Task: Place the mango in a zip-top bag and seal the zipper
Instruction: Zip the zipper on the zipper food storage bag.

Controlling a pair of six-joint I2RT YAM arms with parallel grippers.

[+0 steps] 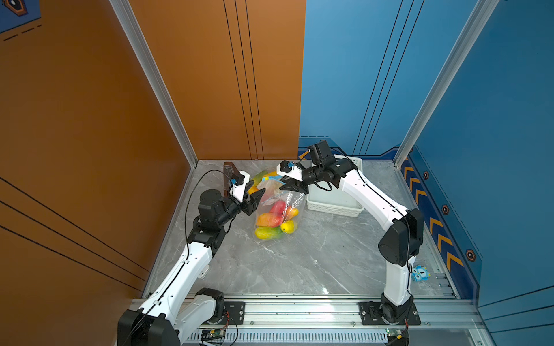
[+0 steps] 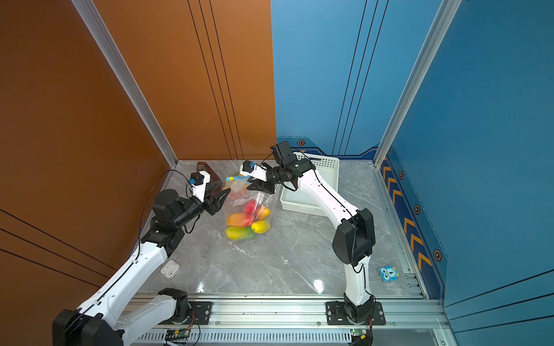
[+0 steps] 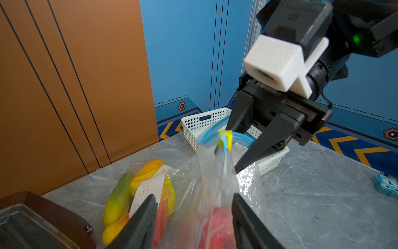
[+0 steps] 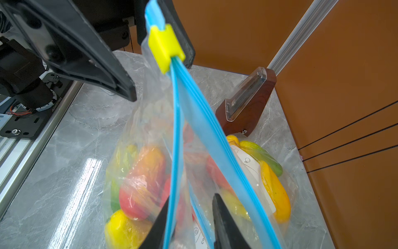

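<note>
SEAL PENDING: At left centre in both top views, the left hand (image 1: 255, 201) hangs released. Its fingers (image 3: 142, 220) are spread either side of the neck of a clear zip-top bag (image 1: 277, 206), which stands mid-frame on the grey desk (image 1: 299, 263) with the mangoes (image 1: 271, 220) heaped inside. The yellow slider (image 4: 165, 48) sits at the bag's top just beside a left-hand finger, so that hand is the nearer. The blue zipper track (image 4: 206, 120) runs lengthwise from the slider toward the right hand (image 1: 288, 188), right of the bag, whose jaws stand apart astride one lip, unclamped. The wrist views alone show the two tracks parting on the right hand's side of the slider; the top views give only a short blue streak. The mouth looks unsealed, so the slider likely must travel rightward. A white basket (image 1: 332, 208) sits farther right.
</note>
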